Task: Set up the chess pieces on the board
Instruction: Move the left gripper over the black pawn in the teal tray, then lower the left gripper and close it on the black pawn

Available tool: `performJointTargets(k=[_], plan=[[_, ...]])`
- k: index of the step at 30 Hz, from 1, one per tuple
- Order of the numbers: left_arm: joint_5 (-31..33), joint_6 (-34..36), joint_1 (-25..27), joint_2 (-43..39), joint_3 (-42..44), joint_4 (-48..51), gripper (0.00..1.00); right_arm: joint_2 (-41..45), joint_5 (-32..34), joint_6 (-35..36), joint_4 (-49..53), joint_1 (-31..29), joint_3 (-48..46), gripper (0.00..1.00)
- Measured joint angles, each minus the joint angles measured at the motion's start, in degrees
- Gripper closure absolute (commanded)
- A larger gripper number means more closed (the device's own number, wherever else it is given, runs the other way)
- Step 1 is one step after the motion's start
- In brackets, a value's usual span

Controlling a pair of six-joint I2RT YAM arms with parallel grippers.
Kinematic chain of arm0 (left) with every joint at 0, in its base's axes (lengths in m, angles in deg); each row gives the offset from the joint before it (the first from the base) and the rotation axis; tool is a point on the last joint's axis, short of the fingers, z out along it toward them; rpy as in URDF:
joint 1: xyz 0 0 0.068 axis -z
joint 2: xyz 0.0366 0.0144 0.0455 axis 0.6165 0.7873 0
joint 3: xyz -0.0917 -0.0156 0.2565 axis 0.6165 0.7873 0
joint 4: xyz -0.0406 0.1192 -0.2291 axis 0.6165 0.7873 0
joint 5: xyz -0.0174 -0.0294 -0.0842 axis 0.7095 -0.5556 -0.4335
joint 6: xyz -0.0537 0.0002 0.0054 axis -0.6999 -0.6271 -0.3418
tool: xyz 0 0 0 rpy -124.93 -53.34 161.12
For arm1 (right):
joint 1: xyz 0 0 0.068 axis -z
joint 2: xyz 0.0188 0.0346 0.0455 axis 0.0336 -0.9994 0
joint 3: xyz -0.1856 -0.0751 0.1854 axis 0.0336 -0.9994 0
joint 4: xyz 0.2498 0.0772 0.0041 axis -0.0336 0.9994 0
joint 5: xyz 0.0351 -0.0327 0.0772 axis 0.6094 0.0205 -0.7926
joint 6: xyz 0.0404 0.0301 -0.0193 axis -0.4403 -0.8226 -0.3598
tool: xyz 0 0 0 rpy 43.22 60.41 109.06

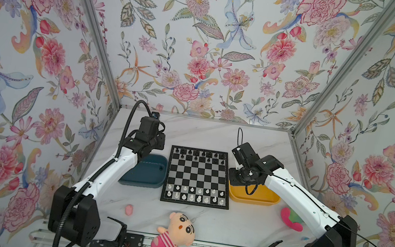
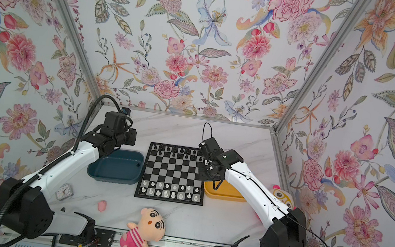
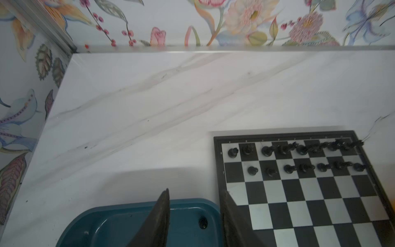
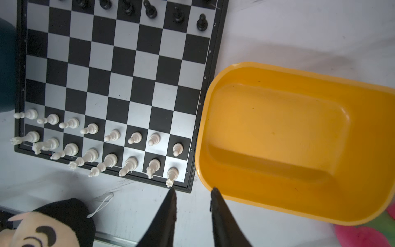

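The board lies flat mid-table. Black chess pieces fill its two far rows, and white chess pieces stand in the two near rows. In the second black row the end square beside the blue tray is bare. One small black piece lies in that tray's corner. My left gripper hangs open and empty above the tray's end nearest the board. My right gripper is open and empty, over bare table between the board's near corner and the empty yellow tray.
A plush doll in a pink striped shirt lies at the table's front edge, with a small pink blob to its left. A pink-and-green plush sits near the yellow tray. A small clock rests front left. Floral walls enclose three sides.
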Motion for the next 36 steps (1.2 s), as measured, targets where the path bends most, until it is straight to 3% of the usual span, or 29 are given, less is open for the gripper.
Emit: performJointTargets(k=[5,13,26,36], plan=[[-1.2,-0.1,-0.1,2.1,0.0,7.2,0.59,-1.9,-1.1,2.4,-0.6,4.4,1.5,0.70],[-8.7,-1.4,-1.6,2.6,4.5,7.2,0.67,-7.2,-4.2,5.5,-2.6,8.4,3.7,0.71],[-16.1,-2.7,-2.9,8.8,8.1,2.7,0.68,-11.4,-7.1,7.2,-4.3,9.2,5.5,0.72],[-16.4,-2.7,-3.6,12.2,10.1,1.1,0.69,-11.4,-7.1,7.2,-4.3,9.6,5.5,0.72]])
